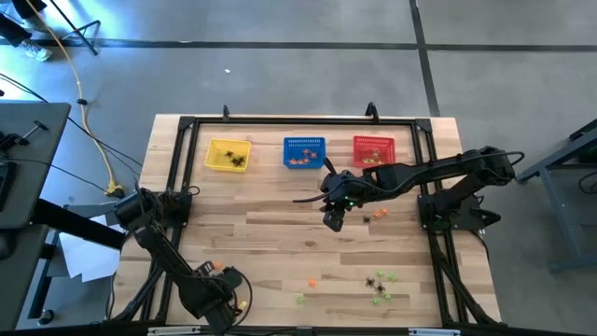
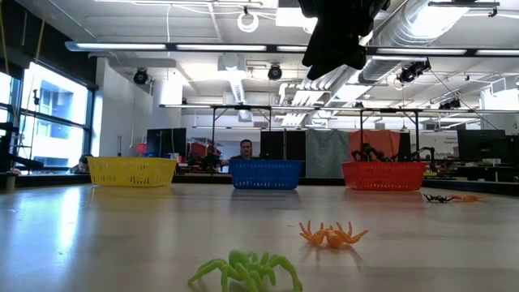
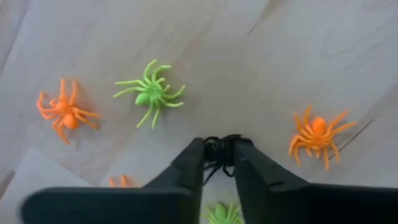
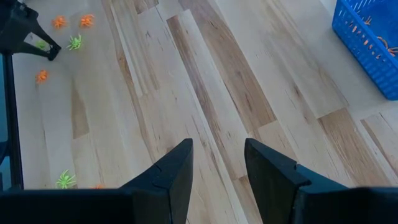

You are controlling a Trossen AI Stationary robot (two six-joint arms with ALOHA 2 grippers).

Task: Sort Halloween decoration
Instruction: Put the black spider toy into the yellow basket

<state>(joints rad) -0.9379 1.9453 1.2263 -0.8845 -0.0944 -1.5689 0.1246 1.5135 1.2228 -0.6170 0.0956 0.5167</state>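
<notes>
While clamped on a black spider (image 3: pixel 221 151), left gripper (image 3: pixel 220 163) sits among orange spiders (image 3: pixel 317 132) (and two green (image 3: pixel 151 94)); right gripper (image 4: pixel 217 165) hangs mid-table, jaws apart, empty.

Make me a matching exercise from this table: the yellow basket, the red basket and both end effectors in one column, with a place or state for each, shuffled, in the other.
Column one:
1. yellow basket
2. red basket
3. left end effector
4. right end effector

Column two:
A. right end of the basket row
B. open, nothing between its fingers
C. left end of the basket row
D. closed on a black spider

Pairs: 1-C, 2-A, 3-D, 4-B
</notes>
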